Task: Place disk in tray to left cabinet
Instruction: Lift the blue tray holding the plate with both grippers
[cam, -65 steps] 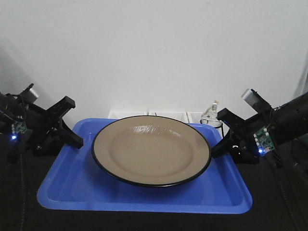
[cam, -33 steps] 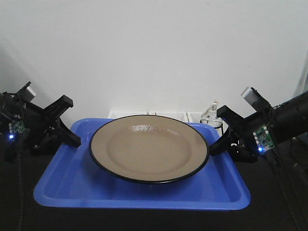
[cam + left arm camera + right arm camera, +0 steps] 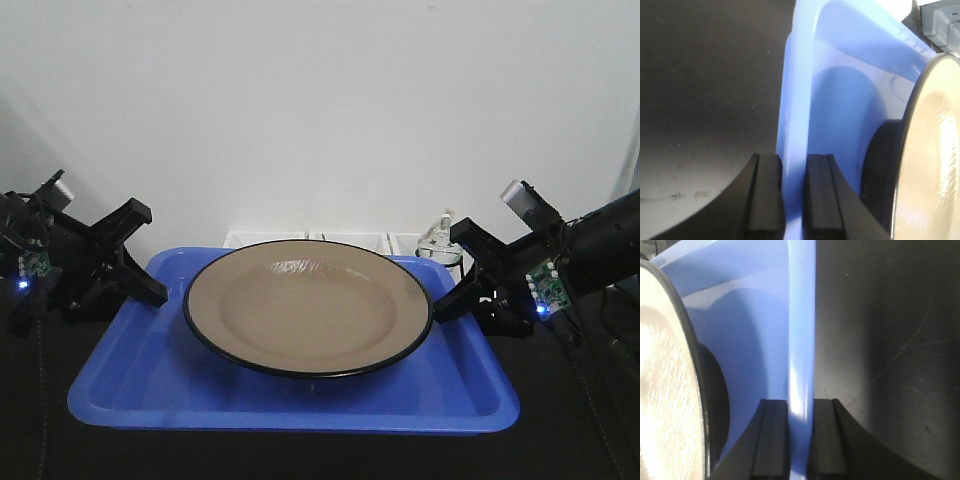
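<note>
Still clamped on the tray's point(image 3: 300, 405) side rims, my left gripper point(image 3: 792, 197) and right gripper point(image 3: 801, 435) have carried it and the disk point(image 3: 308, 305) slightly leftward.

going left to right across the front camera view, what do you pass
left gripper, shut on the tray rim → plate → right gripper, shut on the opposite rim

The left gripper point(image 3: 792, 192) is clamped on the left rim of the tray point(image 3: 840, 100), one finger on each side. The right gripper point(image 3: 801, 435) pinches the right rim likewise. Both arms angle inward, seemingly level.
</note>
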Motion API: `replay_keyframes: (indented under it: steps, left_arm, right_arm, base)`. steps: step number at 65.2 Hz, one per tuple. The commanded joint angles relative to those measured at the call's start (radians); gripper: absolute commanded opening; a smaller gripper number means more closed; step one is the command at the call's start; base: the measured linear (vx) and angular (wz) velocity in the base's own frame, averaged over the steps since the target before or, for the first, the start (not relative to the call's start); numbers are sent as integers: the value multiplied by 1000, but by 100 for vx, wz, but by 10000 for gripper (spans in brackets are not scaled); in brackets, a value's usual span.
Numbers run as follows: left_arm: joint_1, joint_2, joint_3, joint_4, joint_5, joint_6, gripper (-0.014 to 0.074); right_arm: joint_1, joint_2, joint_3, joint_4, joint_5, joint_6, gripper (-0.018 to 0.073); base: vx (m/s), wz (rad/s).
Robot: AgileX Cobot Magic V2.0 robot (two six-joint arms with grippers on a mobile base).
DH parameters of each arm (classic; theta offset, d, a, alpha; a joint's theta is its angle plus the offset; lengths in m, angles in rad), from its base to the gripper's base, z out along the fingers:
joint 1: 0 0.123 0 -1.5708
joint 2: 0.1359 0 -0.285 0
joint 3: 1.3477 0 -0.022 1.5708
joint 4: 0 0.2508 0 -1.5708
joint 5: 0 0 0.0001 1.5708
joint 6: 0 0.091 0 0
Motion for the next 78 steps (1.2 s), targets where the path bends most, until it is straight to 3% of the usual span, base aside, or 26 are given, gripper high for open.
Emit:
replay_keyframes:
  steps: [1, 78]
  left_arm:
    - [-30, -57, -38, -202, -12, -22, -3]
    - [-30, -57, -38, -202, -11, -22, -3]
  right_arm:
    - [25, -54, -39, 232, -4, -3, -6]
    - [25, -54, -39, 232, -4, -3, -6]
  base:
    - [0, 0]
    - [0, 0]
